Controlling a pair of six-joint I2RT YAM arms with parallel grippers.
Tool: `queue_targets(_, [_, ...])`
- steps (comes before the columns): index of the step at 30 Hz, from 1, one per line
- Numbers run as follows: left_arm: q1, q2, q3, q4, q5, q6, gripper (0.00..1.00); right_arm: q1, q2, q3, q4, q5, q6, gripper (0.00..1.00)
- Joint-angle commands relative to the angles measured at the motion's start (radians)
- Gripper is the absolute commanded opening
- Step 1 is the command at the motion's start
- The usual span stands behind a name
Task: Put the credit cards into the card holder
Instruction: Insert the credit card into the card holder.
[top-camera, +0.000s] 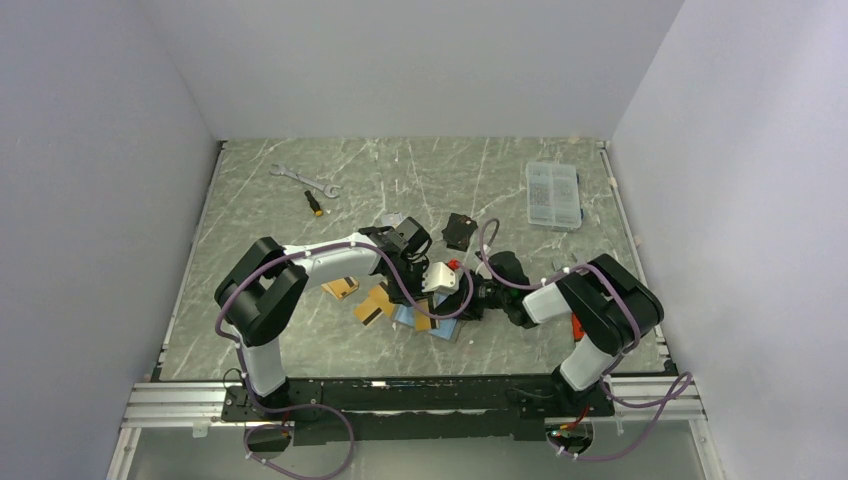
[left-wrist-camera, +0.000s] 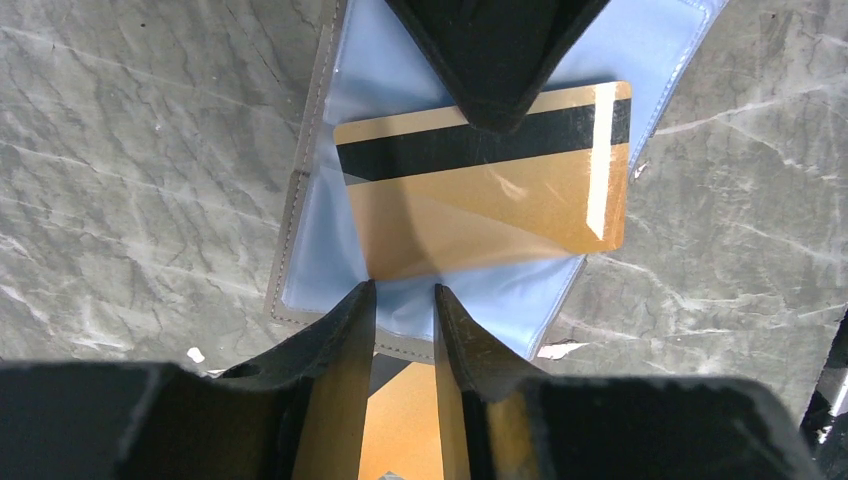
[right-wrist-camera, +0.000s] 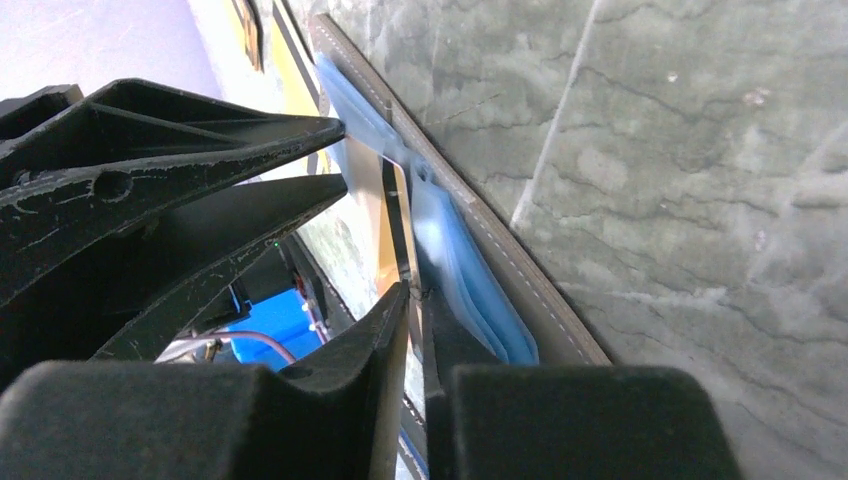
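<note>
Card holder (left-wrist-camera: 318, 240): we see it lying open on the counter (top-camera: 420, 170), taupe cover down and pale blue sleeves facing up. Every place below is given from it.
Gold card (left-wrist-camera: 480, 200): it rests on the card holder's sleeves with the black stripe uppermost. One part looks veiled by a clear leaf, and one corner juts past the sleeves.
Right tool (right-wrist-camera: 413, 305): it sits at the card holder's striped-edge side, fingers pressed together on the edge of the gold card.
Left tool (left-wrist-camera: 402, 295): it is at the opposite edge of the card holder. Its fingers are drawn close with a narrow slit between them, and blue sleeve shows through the slit. We cannot tell whether they grip anything.
Second gold card (top-camera: 372, 306): just left of the card holder.
Third gold card (top-camera: 340, 288): farther left of the card holder.
Black pouch (top-camera: 460, 231): near, beyond the card holder.
Clear box (top-camera: 553, 195): well beyond the card holder, to the right.
Wrench (top-camera: 305, 180): well beyond the card holder, to the left.
</note>
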Motion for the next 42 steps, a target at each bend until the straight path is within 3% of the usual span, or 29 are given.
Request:
queue_targets(1, [-0.002,0.022,-0.021,-0.049,-0.015,-0.013,0.31,0.008,0.029,-0.018,0.095,-0.05,0.026,0.18])
queue_targets(11, [-0.001,0.022,-0.027,-0.054,-0.013,-0.019,0.3,0.072,-0.044,0.052,-0.219,0.059,-0.113,0.3])
queue_targets(15, [-0.002,0.026,-0.03,-0.058,-0.006,-0.022,0.3,0.084,-0.033,0.041,-0.198,0.051,-0.092,0.22])
queue_targets(20, [-0.002,0.017,-0.044,-0.057,-0.004,-0.022,0.29,0.092,-0.027,0.034,-0.206,0.044,-0.09,0.23])
queue_targets(28, [-0.002,0.009,-0.048,-0.062,-0.001,-0.022,0.28,0.087,-0.015,0.017,-0.129,0.057,-0.029,0.0])
queue_targets(42, [-0.001,-0.01,-0.072,-0.076,0.015,-0.011,0.27,0.057,-0.042,-0.019,-0.136,0.147,0.041,0.0])
